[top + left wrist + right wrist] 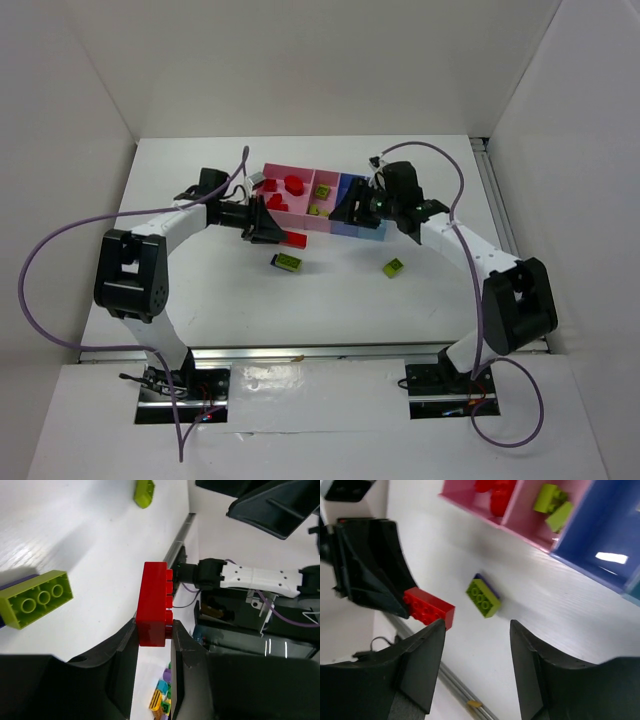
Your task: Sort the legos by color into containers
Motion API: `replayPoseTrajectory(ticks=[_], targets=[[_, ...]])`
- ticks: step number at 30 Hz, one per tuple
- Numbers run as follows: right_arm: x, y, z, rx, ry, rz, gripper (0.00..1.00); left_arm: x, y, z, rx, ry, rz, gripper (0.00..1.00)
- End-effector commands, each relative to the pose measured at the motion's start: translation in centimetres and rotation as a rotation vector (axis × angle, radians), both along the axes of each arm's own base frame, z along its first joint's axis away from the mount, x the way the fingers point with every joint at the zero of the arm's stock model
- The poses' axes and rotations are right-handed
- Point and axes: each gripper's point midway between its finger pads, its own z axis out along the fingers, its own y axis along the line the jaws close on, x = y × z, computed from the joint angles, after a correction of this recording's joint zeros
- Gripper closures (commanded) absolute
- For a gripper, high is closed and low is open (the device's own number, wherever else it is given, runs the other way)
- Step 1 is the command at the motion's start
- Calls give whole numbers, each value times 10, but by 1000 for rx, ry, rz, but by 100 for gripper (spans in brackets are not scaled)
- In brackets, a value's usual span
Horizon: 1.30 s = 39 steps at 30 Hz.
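**Left arm:** white-and-black jointed arm (165, 228). Its base is at the near edge, left side. The black elbow is raised beside the left edge, and the forearm reaches right toward the worktop's middle.

**Left gripper:** black two-finger gripper (283, 236). Its jaws are clamped on one end of a red studded plastic brick (152, 607), and the rest of the brick juts past the fingertips.

**Right arm:** matching white-and-black jointed arm (480, 258). Its base is at the near edge, right side. The elbow is raised near the right edge, and the forearm reaches left and toward the far edge.

**Right gripper:** black two-finger gripper (476, 624). Its jaws are spread wide apart, and its fingers (422, 655) point mostly left, slanting down.
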Motion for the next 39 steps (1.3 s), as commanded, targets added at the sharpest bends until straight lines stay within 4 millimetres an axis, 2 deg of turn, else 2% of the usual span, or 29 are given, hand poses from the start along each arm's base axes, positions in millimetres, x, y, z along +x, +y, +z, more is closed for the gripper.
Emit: replayPoseTrajectory(ticks=[1, 2, 4, 5, 6, 7, 9, 10, 12, 13, 14, 16, 17, 19, 20, 21, 24, 26, 27, 28, 30, 32, 33, 34, 35, 36, 37, 38, 39], targets=[[1, -29, -4, -134, 23, -119, 36, 6, 1, 13, 51, -74, 16, 100], [5, -39, -10, -176, 25, -170, 35, 12, 4, 16, 59, -76, 38, 100], [4, -55, -7, -217, 35, -263, 34, 14, 5, 21, 69, -82, 55, 100], [11, -72, -6, -258, 25, -363, 34, 24, 10, 22, 92, -74, 100, 100], [11, -80, 5, -263, -2, -410, 34, 31, 15, 37, 96, -122, 134, 100], [11, -93, 11, -289, -31, -468, 34, 47, 24, 40, 153, -133, 222, 100], [10, -102, 16, -304, -53, -507, 34, 66, 32, 49, 216, -175, 306, 100], [11, -105, 19, -305, -64, -520, 34, 86, 40, 58, 263, -210, 385, 100], [11, -107, 19, -311, -67, -530, 34, 103, 45, 58, 300, -201, 429, 100], [12, -107, 22, -318, -73, -525, 34, 122, 47, 55, 320, -186, 463, 100], [14, -110, 26, -313, -79, -535, 34, 131, 49, 51, 337, -181, 476, 100], [13, -108, 20, -321, -59, -524, 34, 146, 51, 43, 361, -155, 499, 100], [13, -107, 19, -323, -62, -511, 34, 162, 53, 36, 385, -141, 526, 100], [10, -105, 18, -325, -54, -490, 33, 173, 54, 29, 398, -125, 529, 100], [9, -104, 17, -328, -58, -474, 33, 180, 57, 34, 420, -121, 546, 96], [7, -103, 16, -329, -48, -465, 33, 183, 52, 19, 442, -83, 532, 89], [0, -101, 4, -372, -32, -418, 33, 186, 48, 18, 480, -92, 521, 43], [-7, -91, -2, -391, -24, -377, 32, 188, 45, 20, 490, -121, 511, 22], [-8, -88, -2, -401, -33, -359, 32, 188, 45, 20, 490, -121, 511, 20], [-11, -82, -7, -415, -30, -342, 32, 188, 46, 20, 493, -128, 506, 19], [-10, -70, -3, -434, -63, -291, 32, 185, 46, 24, 498, -137, 499, 19], [-10, -49, -10, -458, -73, -223, 32, 178, 43, 35, 496, -160, 488, 19], [-10, -40, -12, -470, -86, -174, 32, 174, 43, 50, 487, -181, 494, 19], [-8, -25, -4, -449, -106, -123, 32, 172, 46, 54, 499, -201, 500, 19], [-13, -8, -18, -472, -83, -53, 32, 168, 49, 61, 507, -209, 511, 19], [-15, 4, -20, -484, -104, 18, 32, 162, 56, 57, 549, -202, 525, 19], [-11, 17, -12, -488, -136, 51, 32, 154, 61, 74, 558, -237, 544, 20], [-18, 35, -28, -523, -127, 120, 32, 151, 71, 77, 574, -238, 569, 20], [-11, 49, -16, -535, -183, 165, 28, 141, 80, 85, 585, -242, 591, 21]])
